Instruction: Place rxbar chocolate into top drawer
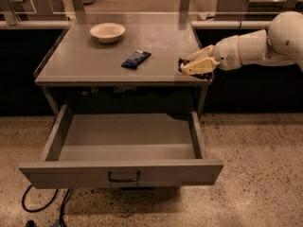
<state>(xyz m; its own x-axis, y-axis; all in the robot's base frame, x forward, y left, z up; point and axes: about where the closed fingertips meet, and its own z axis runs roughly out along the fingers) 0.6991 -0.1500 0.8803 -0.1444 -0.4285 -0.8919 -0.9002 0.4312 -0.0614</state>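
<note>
Grasp/carry step: tool (pixel 185 65) at the counter's (pixel 85 65) right front corner looks pinched on the rxbar (pixel 206 75), which is mostly hidden beneath it; drawer (pixel 156 174) is open below-left, so next it should lift clear, swing over the drawer, lower and release.

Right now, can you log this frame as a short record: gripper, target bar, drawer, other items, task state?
gripper: at the front right corner of the tabletop, low over the rxbar chocolate
rxbar chocolate: dark wrapper, mostly hidden under the gripper, at the table edge
top drawer: pulled open below the tabletop
other items: dark blue bar mid-table; bowl towards the back
task state: bar not yet in the drawer
</note>
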